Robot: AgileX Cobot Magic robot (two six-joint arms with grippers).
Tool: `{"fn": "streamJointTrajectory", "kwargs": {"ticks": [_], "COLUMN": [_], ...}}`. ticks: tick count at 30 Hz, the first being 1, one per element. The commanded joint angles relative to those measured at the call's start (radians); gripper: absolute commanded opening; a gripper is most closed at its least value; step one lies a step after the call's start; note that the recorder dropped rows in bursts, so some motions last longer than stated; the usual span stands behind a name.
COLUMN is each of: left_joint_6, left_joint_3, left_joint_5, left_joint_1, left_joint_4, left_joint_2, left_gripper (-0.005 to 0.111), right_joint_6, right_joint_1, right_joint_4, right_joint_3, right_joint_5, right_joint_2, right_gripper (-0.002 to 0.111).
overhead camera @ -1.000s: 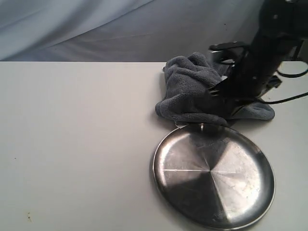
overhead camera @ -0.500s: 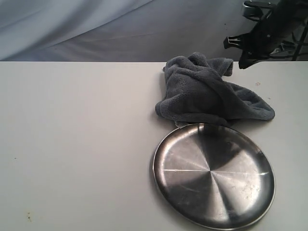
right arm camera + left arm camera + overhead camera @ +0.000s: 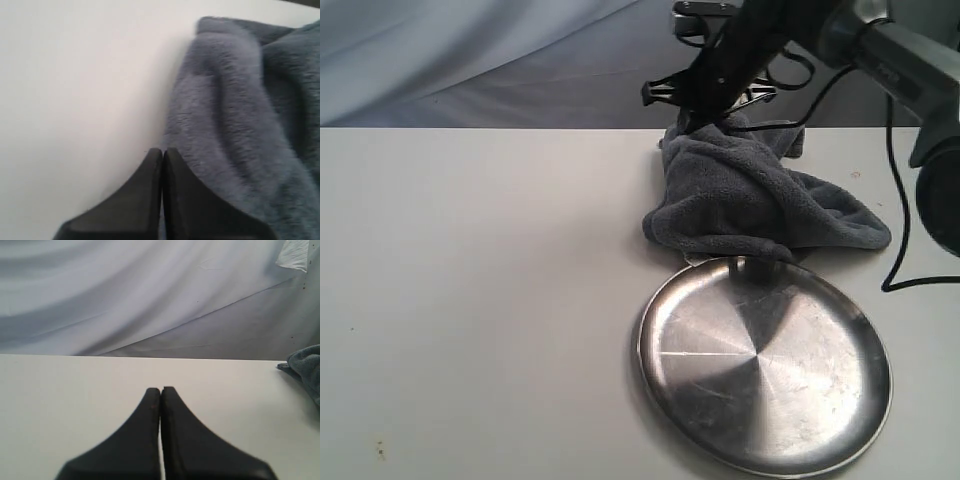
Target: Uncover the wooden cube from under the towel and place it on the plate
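Towel [image 3: 750,195] just beside the clenched, empty jaws of my right gripper [image 3: 162,151] presumably hides the wooden cube; plate [image 3: 765,370] bare, nothing done yet.

We get soft, diffuse light, bright on the white table [image 3: 470,300], with no hard shadows. The plate [image 3: 765,365] shows radial glare: bright wedges toward its 10 and 4 o'clock, dark ones at 7 and 12. The towel [image 3: 750,195] casts a thin soft shadow along its 9 o'clock edge. Exterior view is slightly grainy. Right wrist view is soft throughout: towel pile smeared, right gripper [image 3: 162,150] a black blur. Left wrist view is sharper, though the left gripper [image 3: 160,388] is defocused.
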Motion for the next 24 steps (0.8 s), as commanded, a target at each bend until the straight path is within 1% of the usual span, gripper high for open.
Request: {"fn": "streamJointTrajectory", "kwargs": {"ticks": [1,5,8,12,15,20,24], "left_joint_6": [-0.003,-0.003,-0.001,-0.001,-0.001,-0.001,-0.003], "left_joint_3": [0.004,0.004,0.004,0.004,0.004,0.004,0.004], "left_joint_5": [-0.004,-0.004,-0.004,-0.004,-0.004,-0.004,-0.004], "left_joint_1": [-0.001,-0.001,-0.001,-0.001,-0.001,-0.001,-0.001], "left_joint_4": [0.001,0.001,0.001,0.001,0.001,0.001,0.001], "left_joint_2": [-0.002,-0.002,-0.002,-0.002,-0.002,-0.002,-0.002], "left_gripper": [0.001,0.001,0.001,0.001,0.001,0.001,0.001], "right_joint_6": [-0.034,-0.080,-0.120,-0.122,-0.126,-0.144,-0.149], "right_joint_1": [0.071,0.117,0.139,0.157,0.161,0.161,0.157], "right_joint_4": [-0.007,-0.001,0.004,0.027,0.045,-0.002,-0.051], "right_joint_3": [-0.010,-0.010,-0.010,0.053,0.130,0.297,0.502], "right_joint_5": [0.076,0.171,0.171,0.171,0.171,0.171,0.148], "right_joint_2": [-0.005,-0.005,-0.005,-0.040,-0.078,-0.155,-0.254], "right_gripper": [0.000,0.000,0.000,0.000,0.000,0.000,0.000]}}
